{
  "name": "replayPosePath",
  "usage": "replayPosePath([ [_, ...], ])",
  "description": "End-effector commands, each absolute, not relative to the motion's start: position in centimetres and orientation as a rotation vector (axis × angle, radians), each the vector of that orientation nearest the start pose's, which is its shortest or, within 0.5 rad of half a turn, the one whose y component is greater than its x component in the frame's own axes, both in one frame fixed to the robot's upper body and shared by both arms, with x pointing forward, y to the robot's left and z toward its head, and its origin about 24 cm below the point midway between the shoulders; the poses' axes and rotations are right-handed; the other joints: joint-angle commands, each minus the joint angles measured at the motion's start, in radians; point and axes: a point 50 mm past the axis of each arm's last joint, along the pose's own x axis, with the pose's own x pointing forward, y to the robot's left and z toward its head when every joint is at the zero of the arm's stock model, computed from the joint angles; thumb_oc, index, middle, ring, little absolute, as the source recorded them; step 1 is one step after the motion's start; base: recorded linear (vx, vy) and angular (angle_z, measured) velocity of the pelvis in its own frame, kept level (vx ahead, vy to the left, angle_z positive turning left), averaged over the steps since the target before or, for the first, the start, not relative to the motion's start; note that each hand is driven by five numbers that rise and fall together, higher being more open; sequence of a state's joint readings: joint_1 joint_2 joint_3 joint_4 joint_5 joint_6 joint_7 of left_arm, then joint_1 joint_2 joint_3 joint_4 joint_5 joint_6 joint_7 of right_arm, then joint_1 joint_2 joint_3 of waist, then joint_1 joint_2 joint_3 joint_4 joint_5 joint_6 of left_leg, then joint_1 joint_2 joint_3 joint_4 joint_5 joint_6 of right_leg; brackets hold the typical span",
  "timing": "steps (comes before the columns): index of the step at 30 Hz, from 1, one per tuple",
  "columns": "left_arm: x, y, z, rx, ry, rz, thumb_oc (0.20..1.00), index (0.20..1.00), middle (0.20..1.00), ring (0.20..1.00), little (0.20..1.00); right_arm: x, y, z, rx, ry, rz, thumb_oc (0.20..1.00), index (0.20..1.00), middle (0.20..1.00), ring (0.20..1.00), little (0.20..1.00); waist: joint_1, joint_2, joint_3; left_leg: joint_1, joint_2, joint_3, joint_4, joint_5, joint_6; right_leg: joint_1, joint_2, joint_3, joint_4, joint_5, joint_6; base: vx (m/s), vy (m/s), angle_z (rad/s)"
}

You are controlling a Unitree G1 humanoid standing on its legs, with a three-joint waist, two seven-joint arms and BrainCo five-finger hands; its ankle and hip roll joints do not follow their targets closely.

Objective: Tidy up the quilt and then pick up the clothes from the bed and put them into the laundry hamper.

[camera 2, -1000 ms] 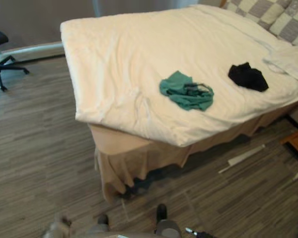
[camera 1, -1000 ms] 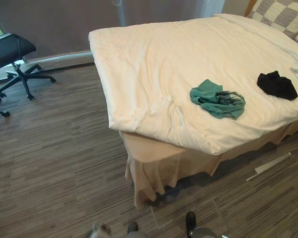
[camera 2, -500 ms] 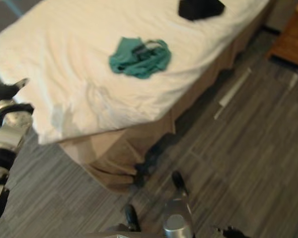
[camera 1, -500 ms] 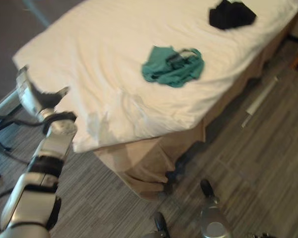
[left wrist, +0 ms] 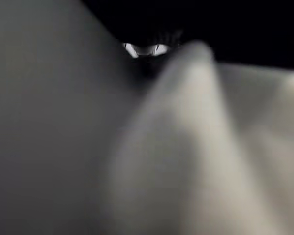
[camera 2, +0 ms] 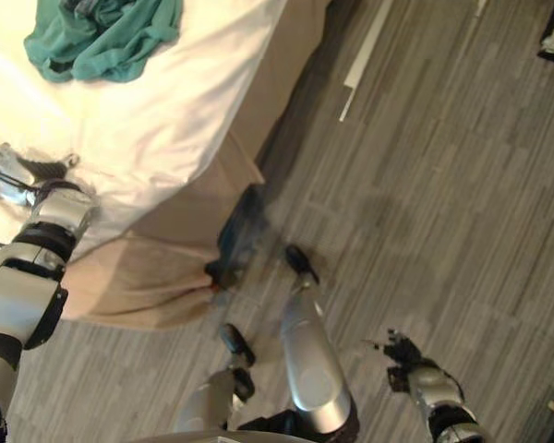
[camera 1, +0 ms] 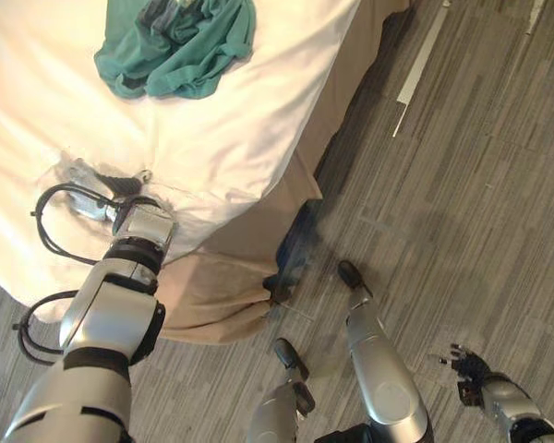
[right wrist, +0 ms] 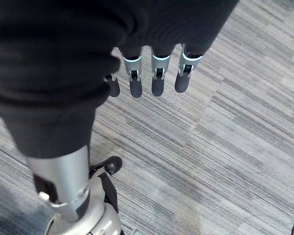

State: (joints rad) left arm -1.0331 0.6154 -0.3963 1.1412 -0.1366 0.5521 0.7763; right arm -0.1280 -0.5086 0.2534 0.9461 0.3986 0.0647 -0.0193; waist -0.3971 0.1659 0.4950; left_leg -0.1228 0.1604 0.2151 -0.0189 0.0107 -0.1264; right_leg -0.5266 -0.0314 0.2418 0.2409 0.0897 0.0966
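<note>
Bed corner seen from above. The white quilt (camera 1: 222, 111) covers the bed (camera 1: 249, 268), whose tan skirt hangs to the floor (camera 1: 462, 203) below the quilt's edge. A crumpled green garment (camera 1: 175, 41) lies on the quilt, well in from the corner of the bed.

The left hand (camera 1: 111, 189) lies on the quilt near the bed's corner, between the green garment and the quilt's edge. The quilt is puckered into small folds around the hand. Its fingers are sunk in the cloth, so it cannot be told whether they are straight or closed on the quilt. In the left wrist view a raised fold of quilt (left wrist: 186, 147) stands directly before the camera and hides the hand.

The right hand (right wrist: 152, 73) hangs over the floor, well apart from the bed and touching nothing. Its fingers (right wrist: 135, 83) are straight and spread side by side, holding nothing; the eye views show it low at the robot's right side (camera 2: 404, 353).

A pale strip (camera 1: 420, 55) lies on the floor beside the bed's long side.
</note>
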Motion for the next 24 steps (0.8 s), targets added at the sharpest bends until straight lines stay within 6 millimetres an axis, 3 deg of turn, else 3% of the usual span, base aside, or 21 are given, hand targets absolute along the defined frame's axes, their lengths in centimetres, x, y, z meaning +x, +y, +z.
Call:
replayPosePath([
  [1,31.6,37.2,14.1,1.039,0.606,1.333,1.0,1.0,1.0,1.0,1.0,14.9,-28.6,-11.7,-0.18,1.009,-0.2,1.0,1.0,1.0,1.0,1.0,0.024,-0.106,-0.068,-0.168,0.05,-0.054,0.099,0.116,-0.008,-0.03,-0.043,-0.03,0.027,-0.007,-0.009,-0.04,-0.045,-0.05],
  [4,31.4,38.0,16.1,1.106,0.581,1.387,1.0,1.0,1.0,1.0,1.0,15.0,-27.8,-12.0,-0.161,1.013,-0.18,1.0,1.0,1.0,1.0,1.0,0.037,-0.126,-0.062,-0.186,0.052,-0.058,0.103,0.113,-0.006,-0.027,-0.041,-0.04,0.017,-0.003,-0.012,-0.06,-0.082,-0.11],
  [5,31.3,38.5,17.5,1.116,0.572,1.413,0.918,0.918,0.918,0.918,0.918,14.8,-27.5,-12.2,-0.153,1.022,-0.17,1.0,1.0,1.0,1.0,1.0,0.046,-0.126,-0.056,-0.194,0.052,-0.071,0.112,0.109,-0.004,-0.022,-0.04,-0.045,0.022,-0.009,-0.013,-0.02,-0.025,-0.14],
  [6,31.3,38.6,17.7,1.116,0.577,1.413,0.784,0.784,0.784,0.784,0.784,14.8,-27.5,-12.2,-0.159,1.022,-0.164,1.0,1.0,1.0,1.0,1.0,0.047,-0.125,-0.055,-0.195,0.052,-0.072,0.114,0.107,-0.003,-0.023,-0.04,-0.045,0.025,-0.011,-0.012,0.0,0.0,0.0],
  [7,31.2,38.8,17.9,1.112,0.595,1.407,0.266,0.266,0.266,0.266,0.266,14.9,-27.6,-12.1,-0.18,1.02,-0.151,1.0,1.0,1.0,1.0,1.0,0.049,-0.124,-0.053,-0.194,0.052,-0.077,0.116,0.105,-0.002,-0.022,-0.041,-0.044,0.03,-0.015,-0.011,0.0,0.029,0.17],
  [8,31.1,38.9,17.7,1.103,0.613,1.403,0.2,0.2,0.2,0.2,0.2,15.0,-27.6,-12.1,-0.193,1.018,-0.147,1.0,1.0,1.0,1.0,1.0,0.05,-0.123,-0.053,-0.193,0.052,-0.079,0.117,0.102,-0.001,-0.021,-0.042,-0.044,0.033,-0.016,-0.01,0.0,0.031,0.25],
  [14,30.8,39.1,15.6,1.031,0.676,1.334,0.2,0.2,0.2,0.2,0.2,15.9,-27.1,-11.7,-0.202,0.993,-0.146,1.0,1.0,1.0,1.0,1.0,0.064,-0.132,-0.051,-0.205,0.051,-0.099,0.122,0.098,0.0,-0.014,-0.043,-0.052,0.033,-0.022,-0.011,-0.01,-0.003,0.05],
  [18,31.4,38.2,14.5,0.959,0.603,1.313,0.2,0.2,0.2,0.2,0.2,16.4,-26.4,-11.7,-0.199,0.996,-0.135,1.0,1.0,1.0,1.0,1.0,0.081,-0.147,-0.044,-0.217,0.05,-0.106,0.114,0.094,0.004,-0.009,-0.045,-0.057,0.017,-0.016,-0.012,-0.06,0.015,0.1],
  [20,32.1,37.6,14.9,0.836,0.507,1.31,0.2,0.2,0.2,0.2,0.2,16.4,-26.1,-11.9,-0.206,1.003,-0.127,1.0,1.0,1.0,1.0,1.0,0.088,-0.153,-0.037,-0.225,0.05,-0.12,0.129,0.095,0.003,0.0,-0.043,-0.064,0.014,-0.021,-0.016,-0.05,-0.006,0.1],
  [21,33.3,36.7,16.2,0.679,0.348,1.318,0.2,0.2,0.2,0.2,0.2,16.2,-25.5,-12.3,-0.201,1.009,-0.122,1.0,1.0,1.0,1.0,1.0,0.101,-0.165,-0.034,-0.22,0.055,-0.126,0.136,0.082,0.006,0.014,-0.042,-0.072,0.013,-0.03,-0.016,-0.05,-0.035,0.05],
  [24,34.5,34.5,17.2,0.488,0.127,1.305,0.2,0.2,0.2,0.2,0.2,15.7,-24.9,-12.7,-0.188,1.017,-0.127,1.0,1.0,1.0,1.0,1.0,0.129,-0.172,-0.034,-0.215,0.056,-0.142,0.136,0.074,0.009,0.036,-0.043,-0.094,-0.001,-0.033,-0.018,-0.06,-0.036,0.15],
])
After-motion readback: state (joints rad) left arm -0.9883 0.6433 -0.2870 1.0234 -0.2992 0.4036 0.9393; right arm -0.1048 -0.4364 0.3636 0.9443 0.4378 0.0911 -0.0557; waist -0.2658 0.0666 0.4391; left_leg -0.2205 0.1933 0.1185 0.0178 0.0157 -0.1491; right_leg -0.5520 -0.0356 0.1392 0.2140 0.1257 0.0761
